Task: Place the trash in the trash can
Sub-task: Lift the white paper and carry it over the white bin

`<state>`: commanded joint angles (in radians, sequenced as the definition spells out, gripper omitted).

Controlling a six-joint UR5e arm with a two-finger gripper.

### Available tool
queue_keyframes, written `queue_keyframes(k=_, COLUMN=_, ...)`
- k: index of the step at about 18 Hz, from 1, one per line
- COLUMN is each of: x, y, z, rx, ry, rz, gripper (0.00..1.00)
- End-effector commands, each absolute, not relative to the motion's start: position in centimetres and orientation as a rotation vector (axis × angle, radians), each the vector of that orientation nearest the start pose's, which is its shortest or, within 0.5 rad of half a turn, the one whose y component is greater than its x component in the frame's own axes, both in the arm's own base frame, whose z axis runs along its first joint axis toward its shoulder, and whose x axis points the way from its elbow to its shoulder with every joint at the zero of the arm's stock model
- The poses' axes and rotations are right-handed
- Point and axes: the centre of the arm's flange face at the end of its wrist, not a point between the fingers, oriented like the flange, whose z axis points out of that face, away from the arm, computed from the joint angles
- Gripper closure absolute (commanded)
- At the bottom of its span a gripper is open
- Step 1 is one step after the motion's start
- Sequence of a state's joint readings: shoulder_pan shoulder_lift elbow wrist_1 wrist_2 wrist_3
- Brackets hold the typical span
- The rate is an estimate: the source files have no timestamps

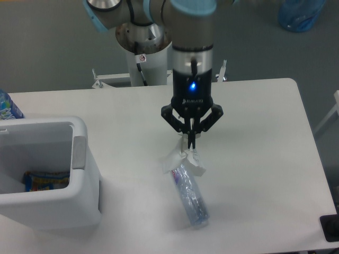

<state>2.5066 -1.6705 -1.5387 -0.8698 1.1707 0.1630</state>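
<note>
My gripper (190, 146) points down at a slant over the middle of the table, shut on a crumpled white paper scrap (182, 161) that hangs from its fingertips, lifted off the surface. Right below it a crushed clear bluish plastic bottle (189, 194) lies on the table, running toward the front edge. The white trash can (79, 190) stands at the front left, well to the left of my gripper, with a grey panel on its right side. A colourful wrapper (45, 181) lies inside the can.
The top of a blue-labelled bottle (7, 107) shows at the left edge behind the trash can. A blue translucent bag (300, 14) lies on the floor at the top right. A dark object (330, 227) sits at the table's front right corner.
</note>
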Motion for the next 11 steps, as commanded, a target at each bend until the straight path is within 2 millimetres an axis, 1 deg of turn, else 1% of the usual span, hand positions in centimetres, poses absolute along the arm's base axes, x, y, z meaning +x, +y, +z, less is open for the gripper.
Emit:
queue_keyframes(k=2, x=-34.6, y=47.9, z=56.0, rx=-2.242, ry=-0.789, rz=-0.028, gripper=1.00)
queue_keyframes(k=3, x=-33.7, y=48.5, z=56.3, rx=-2.238, ry=-0.788, rz=-0.043, gripper=1.00)
queue_keyframes(k=5, x=-31.6, y=49.3, z=57.7, rx=-2.231, ry=-0.744, rz=-0.048, gripper=1.00)
queue_keyframes(k=9, x=-27.7, y=50.3, z=59.2, rx=-2.233, ry=-0.665, rz=-0.064, gripper=1.00)
queue_keyframes(k=11, x=-25.2, y=51.6, z=60.1, rx=-2.237, ry=-0.600, rz=-0.078, gripper=1.00)
